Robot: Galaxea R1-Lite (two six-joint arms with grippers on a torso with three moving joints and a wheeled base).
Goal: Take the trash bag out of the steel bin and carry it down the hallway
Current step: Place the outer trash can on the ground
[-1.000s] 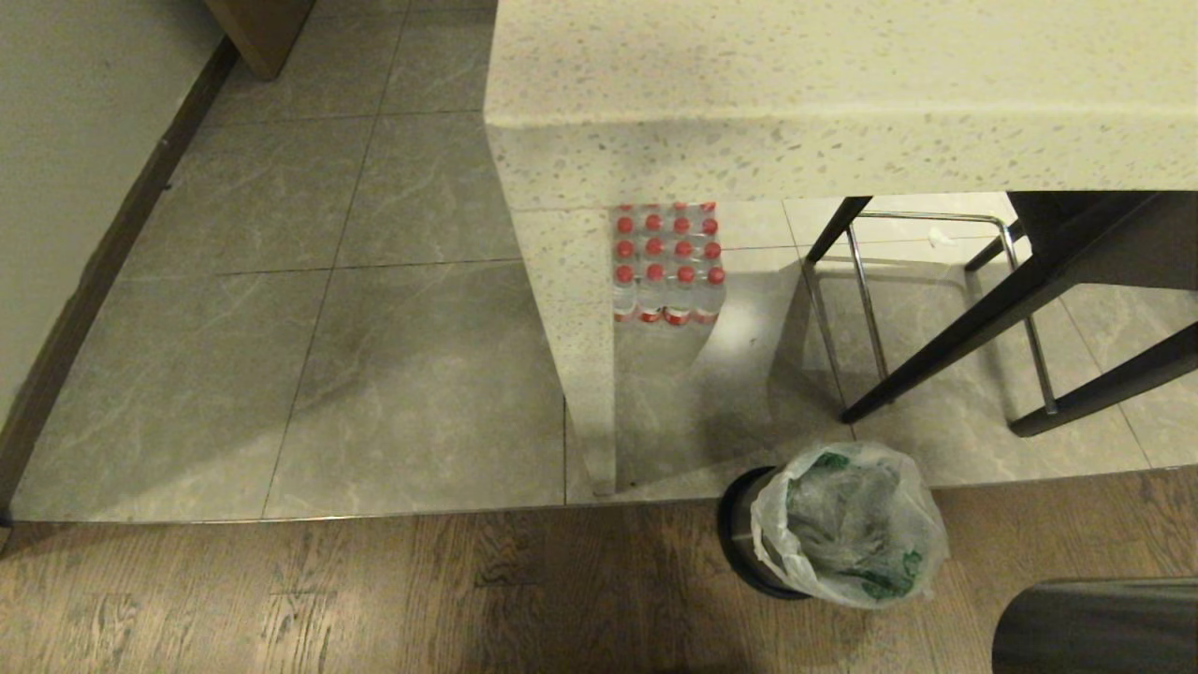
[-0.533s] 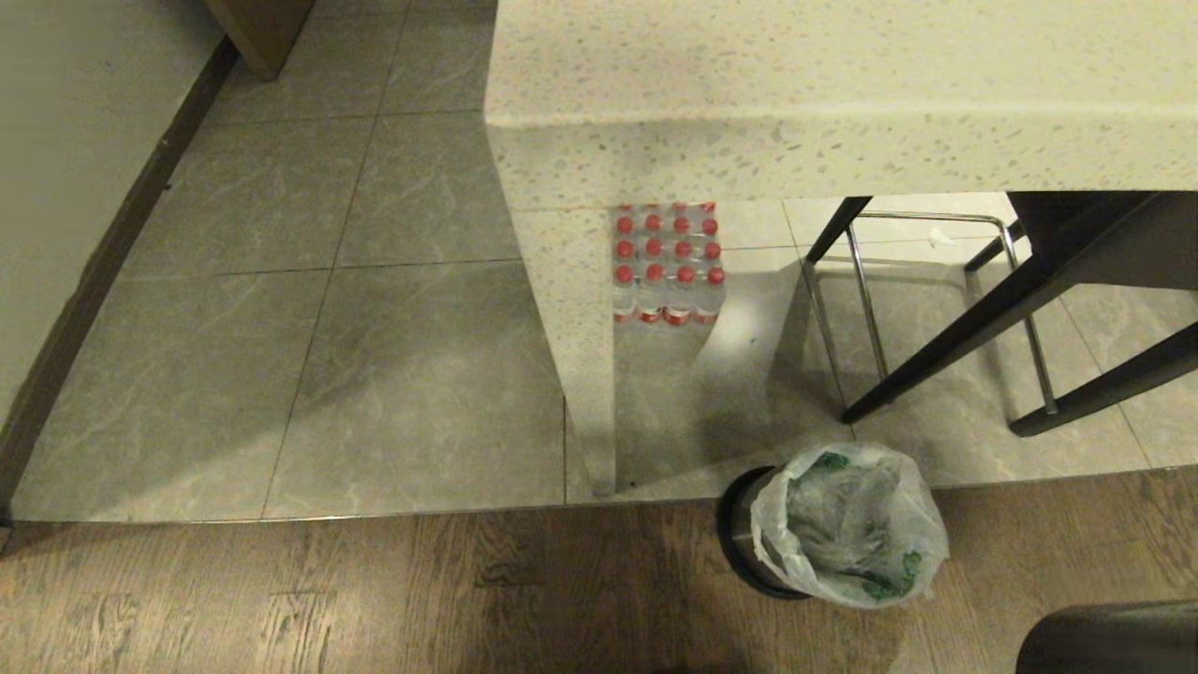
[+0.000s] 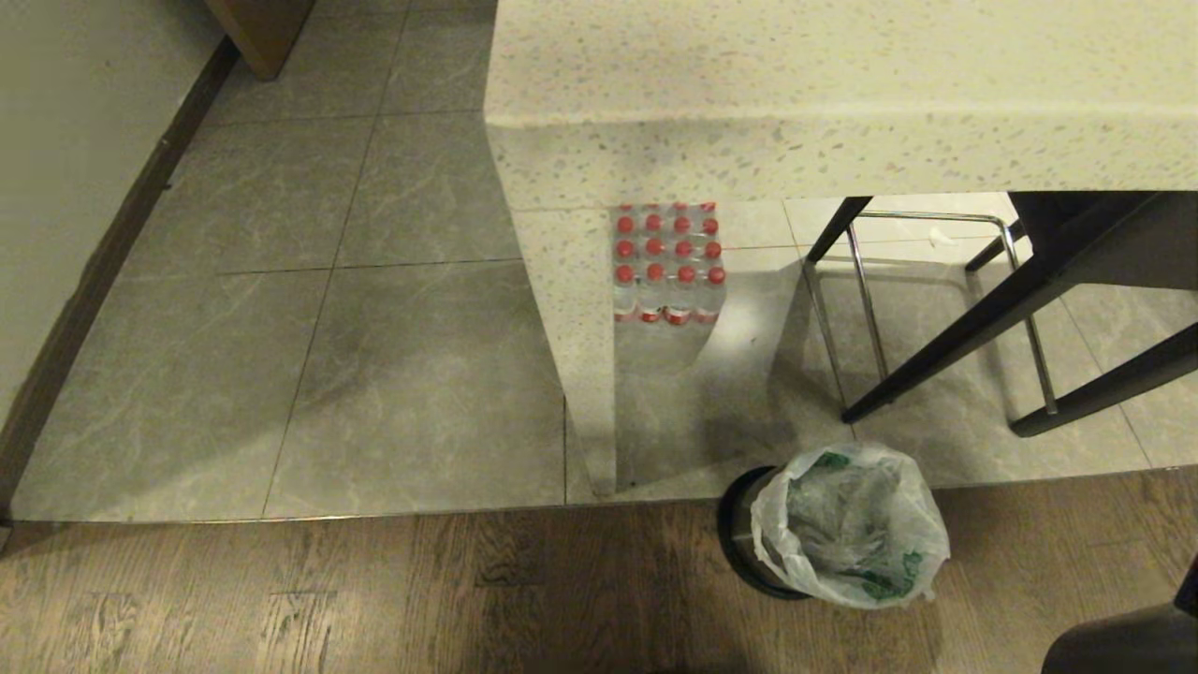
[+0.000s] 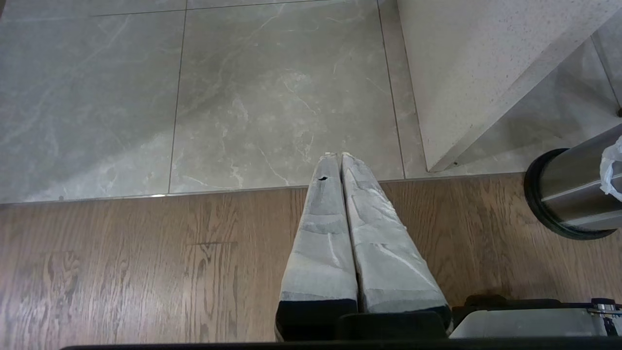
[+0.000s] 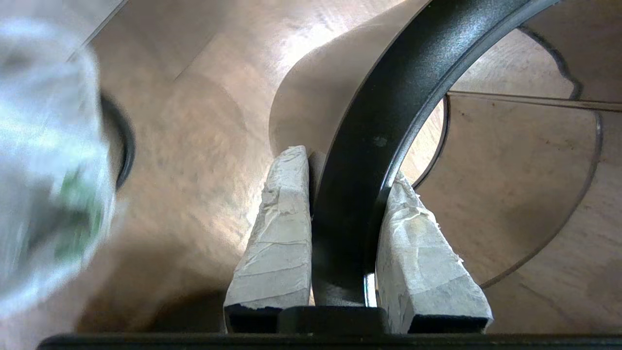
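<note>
Trash bag [image 3: 852, 524] sits in the steel bin [image 3: 739, 538], mouth draped over its edge, bin on wood floor just before the counter leg [image 3: 585, 374]. My right gripper [image 5: 340, 165] clamps a black ring [image 5: 384, 126] beside the bin. Left gripper [image 4: 338, 156] pressed closed, empty, well apart from the bin.

White green-printed trash bag [image 3: 847, 529], brushed-steel bin [image 3: 741, 543]
</note>
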